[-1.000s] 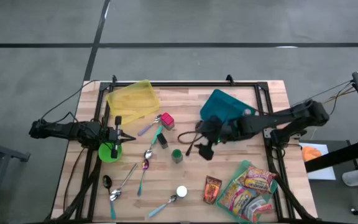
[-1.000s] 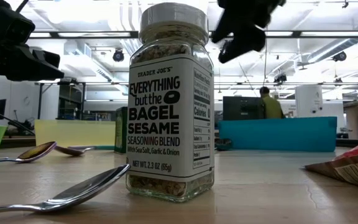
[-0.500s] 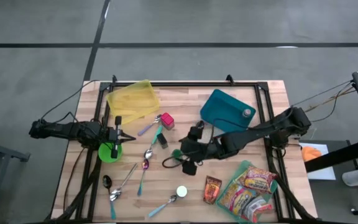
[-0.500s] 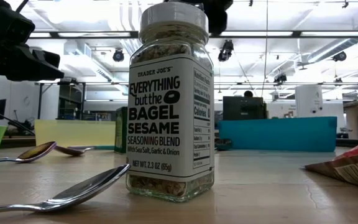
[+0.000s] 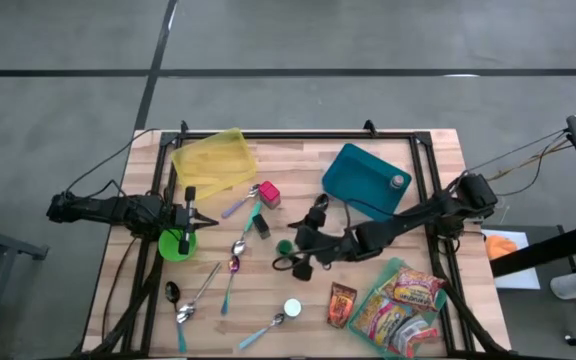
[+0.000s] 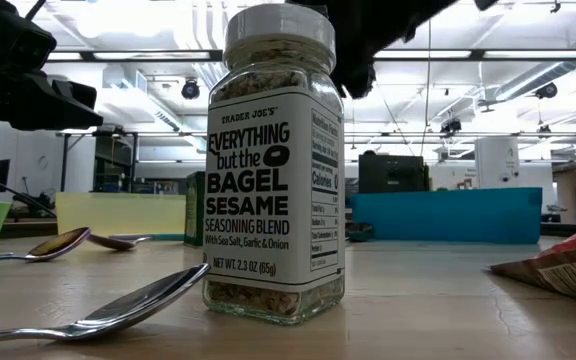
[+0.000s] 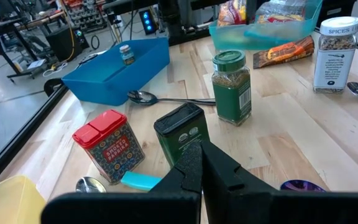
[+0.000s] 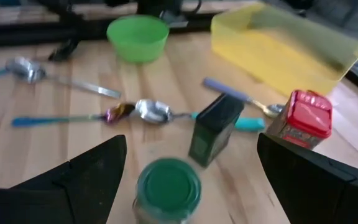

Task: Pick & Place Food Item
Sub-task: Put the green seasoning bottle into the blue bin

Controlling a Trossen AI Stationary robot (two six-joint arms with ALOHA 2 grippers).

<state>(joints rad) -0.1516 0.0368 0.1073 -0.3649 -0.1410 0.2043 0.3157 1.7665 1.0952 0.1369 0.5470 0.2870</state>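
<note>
A green-lidded spice jar (image 5: 285, 246) (image 8: 168, 185) stands upright at the table's middle. My right gripper (image 5: 297, 251) (image 8: 190, 144) is open just on the jar's right side, slanting down. One finger stands on each side of the jar without touching it. Just beyond the jar a dark green tin (image 8: 213, 134) and a red tin (image 8: 303, 121) stand upright. A white-lidded bagel seasoning jar (image 6: 273, 165) stands near the front edge. My left gripper (image 5: 190, 216) (image 7: 201, 150) waits shut at the left, over a green bowl (image 5: 175, 245).
A blue bin (image 5: 363, 180) holding a small jar stands at the back right, and a yellow bin (image 5: 213, 160) at the back left. A teal tray of snack packets (image 5: 403, 300) sits front right, with a brown packet (image 5: 342, 305) beside it. Several spoons (image 5: 230, 262) lie left of centre.
My right gripper has gone down and toward the table's left edge, from beside the blue bin to the green-lidded jar. It has rolled and tipped on the way and stayed open. Nothing on the table has moved.
</note>
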